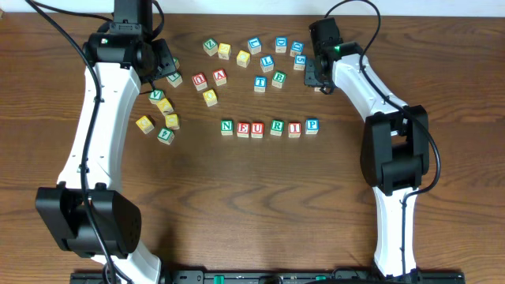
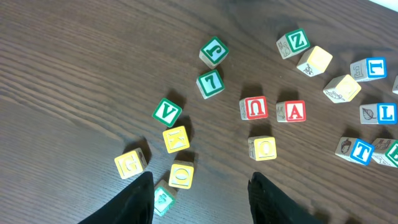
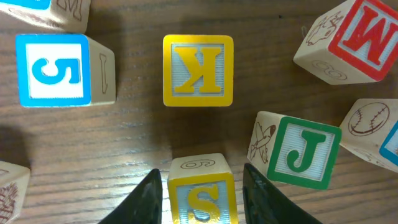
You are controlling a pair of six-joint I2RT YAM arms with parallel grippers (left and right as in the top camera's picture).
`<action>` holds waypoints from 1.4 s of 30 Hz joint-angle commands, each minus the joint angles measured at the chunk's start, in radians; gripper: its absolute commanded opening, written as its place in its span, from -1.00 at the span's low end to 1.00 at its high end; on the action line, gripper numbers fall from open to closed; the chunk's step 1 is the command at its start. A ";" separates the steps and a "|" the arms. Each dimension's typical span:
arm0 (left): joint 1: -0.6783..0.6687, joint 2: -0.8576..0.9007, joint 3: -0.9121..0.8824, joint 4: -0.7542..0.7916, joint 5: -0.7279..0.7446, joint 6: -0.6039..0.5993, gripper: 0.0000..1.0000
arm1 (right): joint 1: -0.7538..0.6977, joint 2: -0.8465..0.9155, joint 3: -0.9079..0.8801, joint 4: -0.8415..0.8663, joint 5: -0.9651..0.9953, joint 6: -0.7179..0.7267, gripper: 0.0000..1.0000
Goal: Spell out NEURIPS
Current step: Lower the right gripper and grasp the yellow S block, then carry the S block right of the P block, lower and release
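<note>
Since the row [image 1: 269, 127] on the table [image 1: 252, 205] reads N, E, U, R, I, P and lacks only its last letter, my right gripper [image 3: 200, 169] sits low over the yellow S block [image 3: 202, 190] — one finger on each side, placed so a squeeze would catch its flat sides. Whether the pads press it yet I cannot tell; any gap is very thin. That block lies among the loose ones, just beside a green J block [image 3: 305, 152], well apart from the row. My left gripper [image 2: 200, 177] hovers empty, fingers apart — clear of the spelling.
</note>
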 commanded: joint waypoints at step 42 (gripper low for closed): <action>0.000 -0.019 0.013 -0.002 -0.002 -0.016 -0.02 | 0.002 -0.095 -0.004 -0.489 -0.124 -0.035 -0.56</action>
